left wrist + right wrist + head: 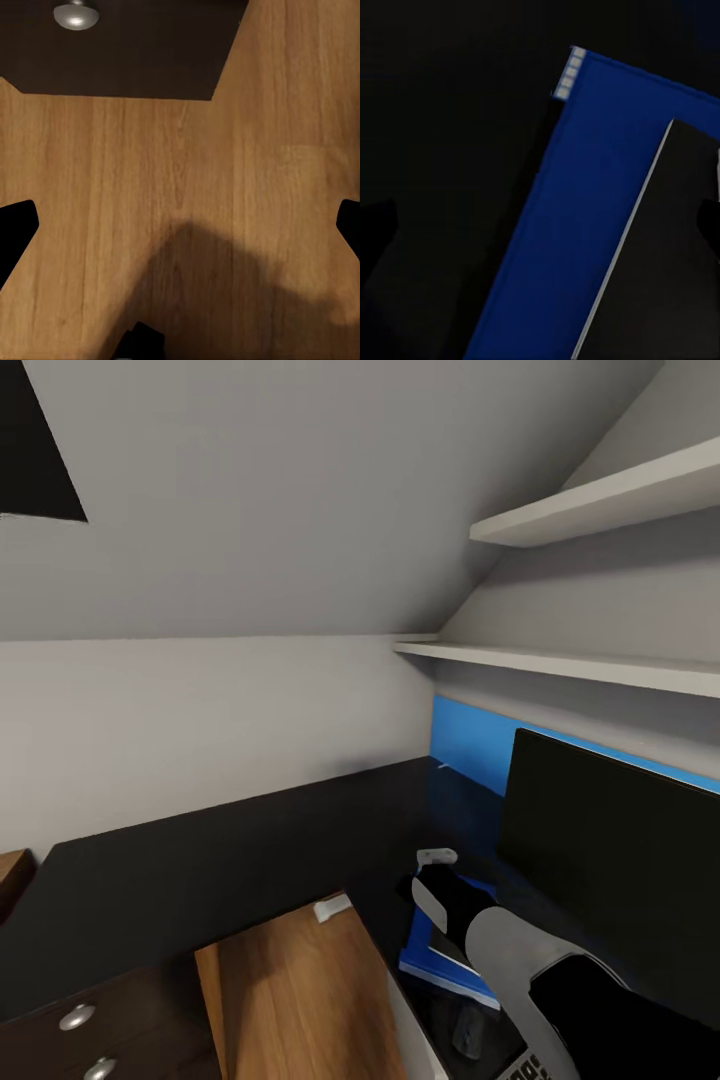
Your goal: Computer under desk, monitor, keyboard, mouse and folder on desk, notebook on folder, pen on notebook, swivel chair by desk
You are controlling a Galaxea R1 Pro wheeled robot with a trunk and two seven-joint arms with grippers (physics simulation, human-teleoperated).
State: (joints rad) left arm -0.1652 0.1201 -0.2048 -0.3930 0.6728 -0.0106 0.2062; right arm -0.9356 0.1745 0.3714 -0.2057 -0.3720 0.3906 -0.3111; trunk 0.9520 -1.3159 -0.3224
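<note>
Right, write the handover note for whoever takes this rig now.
Left end effector: open, empty, over the wooden floor.
Right end effector: open, empty, above the folder.
Done: monitor stands on the desk. The folder lies on the desk in front of it, with the notebook stacked on it.
Left: check whether the pen is on the notebook, and put it there if not. There is a small white item at the desk's inner edge; whether it is the pen or not, I cannot tell. Then verify the rest of the layout.
</note>
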